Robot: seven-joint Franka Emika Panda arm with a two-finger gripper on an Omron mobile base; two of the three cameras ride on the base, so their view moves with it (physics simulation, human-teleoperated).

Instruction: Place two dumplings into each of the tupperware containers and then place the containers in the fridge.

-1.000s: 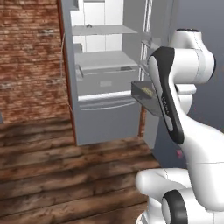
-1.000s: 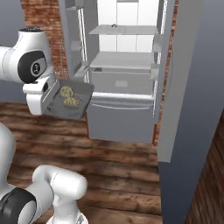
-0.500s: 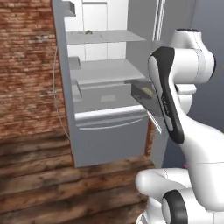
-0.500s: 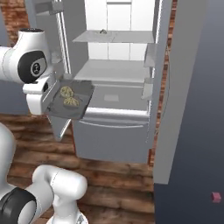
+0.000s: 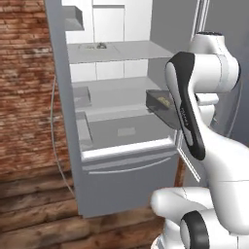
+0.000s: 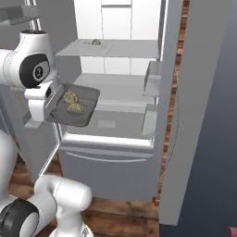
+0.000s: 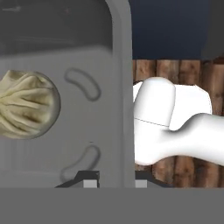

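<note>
Right now I am holding the gripper (image 7: 115,183) clenched on the rim of a tupperware container (image 6: 74,105), with its jaws straddling the container's wall in the hand view. I am seeing two dumplings (image 6: 71,96) lying side by side inside it. I am keeping the container up in front of the open fridge (image 6: 115,92), about level with the middle shelf (image 5: 116,92). Another dumpling (image 6: 96,42) is sitting on the upper shelf (image 6: 120,47), toward the back.
</note>
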